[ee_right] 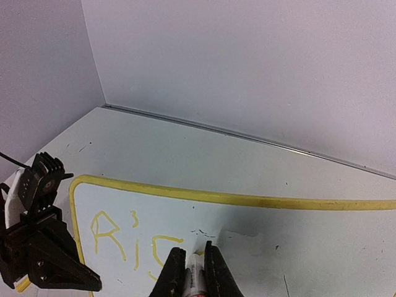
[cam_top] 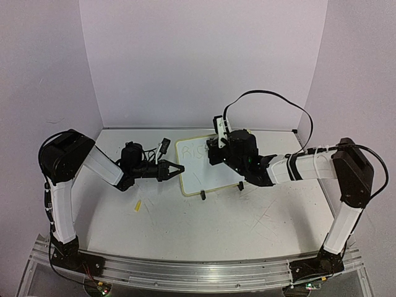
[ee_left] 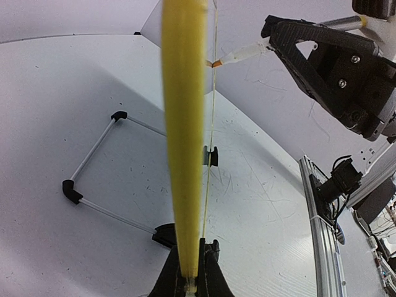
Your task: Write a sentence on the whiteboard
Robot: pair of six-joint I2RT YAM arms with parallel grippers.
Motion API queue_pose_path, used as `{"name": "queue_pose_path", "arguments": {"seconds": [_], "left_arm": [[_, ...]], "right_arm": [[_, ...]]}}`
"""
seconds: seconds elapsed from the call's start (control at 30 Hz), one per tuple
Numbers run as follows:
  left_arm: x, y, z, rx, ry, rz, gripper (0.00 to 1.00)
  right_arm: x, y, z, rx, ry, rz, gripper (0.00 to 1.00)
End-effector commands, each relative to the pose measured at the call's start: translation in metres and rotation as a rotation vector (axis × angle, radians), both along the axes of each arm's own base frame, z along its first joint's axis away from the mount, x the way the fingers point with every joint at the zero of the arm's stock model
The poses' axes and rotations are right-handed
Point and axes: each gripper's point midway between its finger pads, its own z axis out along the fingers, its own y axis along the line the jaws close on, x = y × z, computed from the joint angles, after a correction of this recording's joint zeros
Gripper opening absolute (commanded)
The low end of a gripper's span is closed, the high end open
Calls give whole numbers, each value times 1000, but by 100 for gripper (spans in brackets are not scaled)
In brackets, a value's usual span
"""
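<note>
The whiteboard [cam_top: 201, 178] stands tilted at mid table on two black clip feet [cam_top: 202, 195]. Its yellow rim [ee_left: 183, 136] runs up the middle of the left wrist view, and my left gripper [ee_left: 192, 281] is shut on that left edge [cam_top: 179, 168]. My right gripper [ee_right: 193, 253] is shut on a white marker [ee_right: 195, 279], with its tip on the board's face. The marker tip [ee_left: 238, 57] also shows from the side, touching the board. Yellow letters [ee_right: 111, 238] are on the upper left of the board. In the top view the right gripper [cam_top: 215, 150] hides the marker.
A small yellow scrap [cam_top: 137, 206] lies on the table left of the board. A wire stand with black corners [ee_left: 93, 154] props the board from behind. Booth walls close the back and sides, and a metal rail [cam_top: 204, 272] runs along the near edge.
</note>
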Motion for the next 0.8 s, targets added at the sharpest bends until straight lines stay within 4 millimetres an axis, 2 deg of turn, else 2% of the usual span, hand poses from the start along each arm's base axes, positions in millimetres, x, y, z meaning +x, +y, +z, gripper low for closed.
{"name": "queue_pose_path", "arguments": {"seconds": [0.0, 0.27, 0.47, 0.63, 0.7, 0.77], "left_arm": [[7, 3, -4, 44, -5, 34, 0], [7, 4, -3, 43, -7, 35, 0], [7, 4, -4, 45, -6, 35, 0], [7, 3, -5, 46, -6, 34, 0], [7, 3, -6, 48, -5, 34, 0], [7, 3, -7, 49, -3, 34, 0]], "right_arm": [[-3, -4, -17, -15, 35, -11, 0], [-7, -13, -22, -28, 44, -30, 0], [-6, -24, -16, -49, 21, -75, 0], [-2, -40, -1, -57, -22, -143, 0], [-3, -42, 10, -39, -45, -141, 0], [-9, -38, 30, 5, -82, -94, 0]]}}
